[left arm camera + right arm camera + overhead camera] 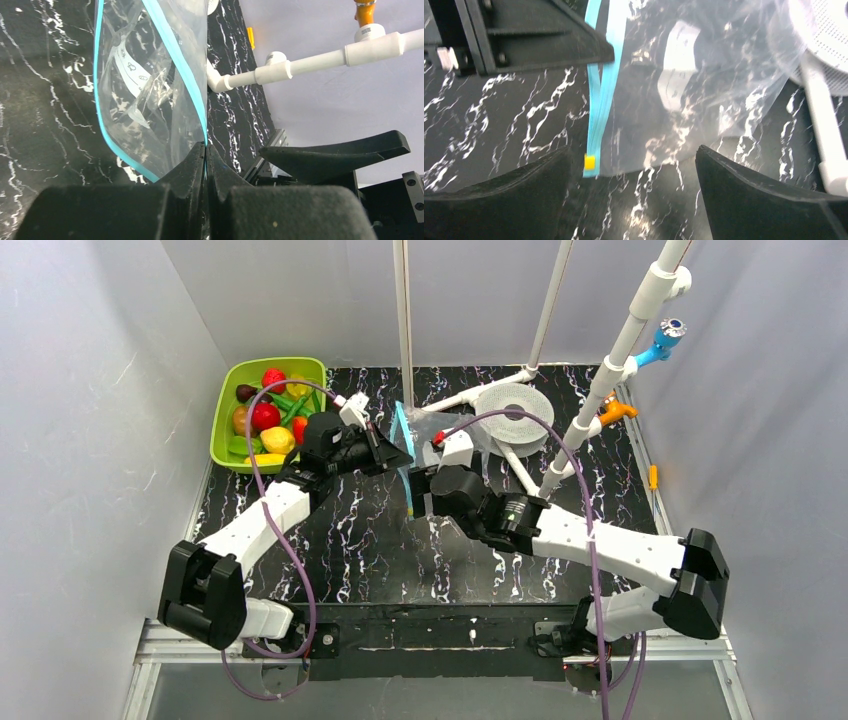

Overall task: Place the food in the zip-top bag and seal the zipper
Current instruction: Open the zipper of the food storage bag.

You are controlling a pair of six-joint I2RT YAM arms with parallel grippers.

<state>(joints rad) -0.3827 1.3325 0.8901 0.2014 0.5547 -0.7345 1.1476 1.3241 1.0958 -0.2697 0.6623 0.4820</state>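
Note:
The clear zip-top bag (pixel 440 430) lies at mid table, its mouth edge lifted. Its light-blue zipper (pixel 404 455) runs near to far. My left gripper (pixel 388 454) is shut on one lip of the zipper (pixel 205 142); the other lip (pixel 100 100) bows away, so the mouth gapes. The bag (pixel 150 75) looks empty, showing a white label. My right gripper (pixel 424 492) is open just short of the bag's near corner (pixel 684 90), fingers (pixel 524 190) straddling the zipper end (pixel 596 110) with its yellow mark. The food (pixel 270 415) lies in the lime-green tray (pixel 222 410).
A white pipe frame (pixel 600 390) and a white perforated disc (pixel 515 408) stand right behind the bag. An orange clamp (pixel 617 411) and a blue fitting (pixel 665 338) hang on the pipes. Grey walls close in both sides.

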